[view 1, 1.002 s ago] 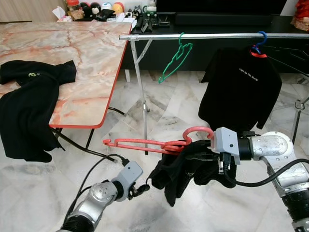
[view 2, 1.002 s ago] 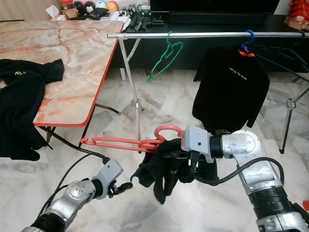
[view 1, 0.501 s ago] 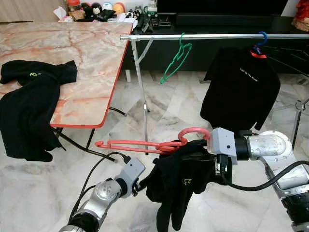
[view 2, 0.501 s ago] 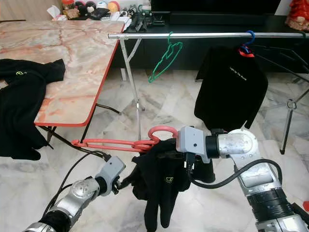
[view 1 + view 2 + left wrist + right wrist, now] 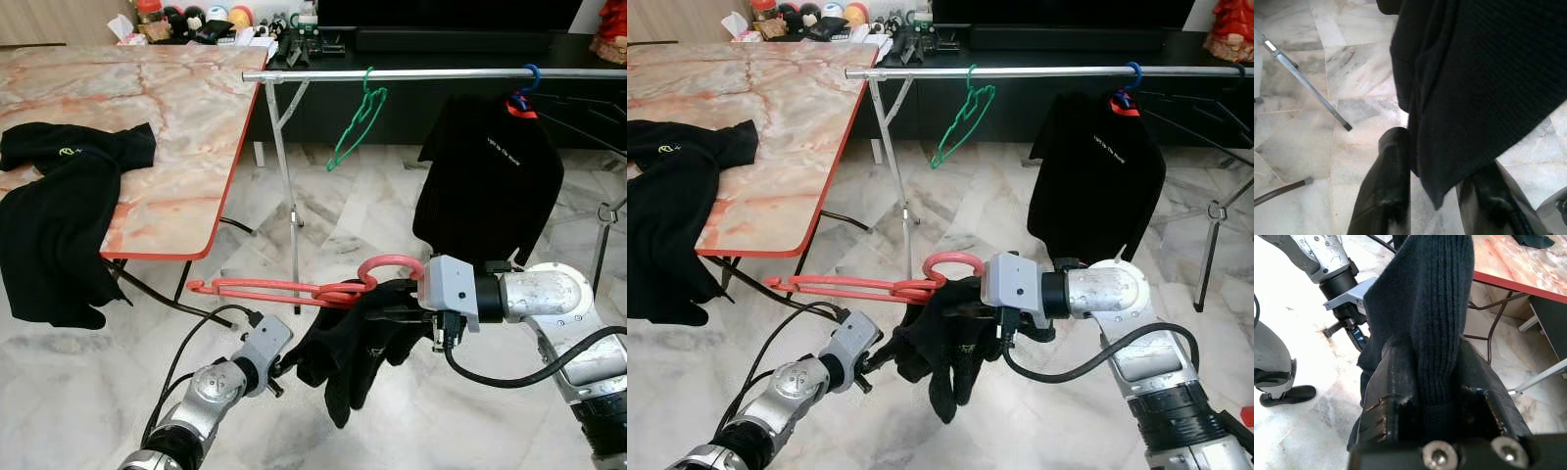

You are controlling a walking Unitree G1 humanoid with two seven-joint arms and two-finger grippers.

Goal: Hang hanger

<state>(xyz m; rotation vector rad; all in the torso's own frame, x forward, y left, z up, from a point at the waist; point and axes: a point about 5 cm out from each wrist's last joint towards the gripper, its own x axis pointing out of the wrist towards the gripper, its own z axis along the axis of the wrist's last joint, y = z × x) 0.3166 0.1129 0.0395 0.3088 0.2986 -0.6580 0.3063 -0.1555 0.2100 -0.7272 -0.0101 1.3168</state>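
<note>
The right tool [image 5: 392, 311] pinched a black garment [image 5: 358, 343] draped on the red hanger [image 5: 294, 290], held low before the rail [image 5: 431, 73]. The left tool [image 5: 1437, 196], fingers spread, straddled the garment's hem. White lettering on the hung black shirt [image 5: 490, 181] was too small to read.

Table [image 5: 196, 176] left of rail [image 5: 431, 73] (hanger [image 5: 294, 290] low, in front)

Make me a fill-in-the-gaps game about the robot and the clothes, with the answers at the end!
The right gripper holds a black garment on a ____ hanger.
An empty ____ hanger hangs on the metal rail.
A black shirt lies draped over the ____ table.

Answers: red; green; marble
</note>
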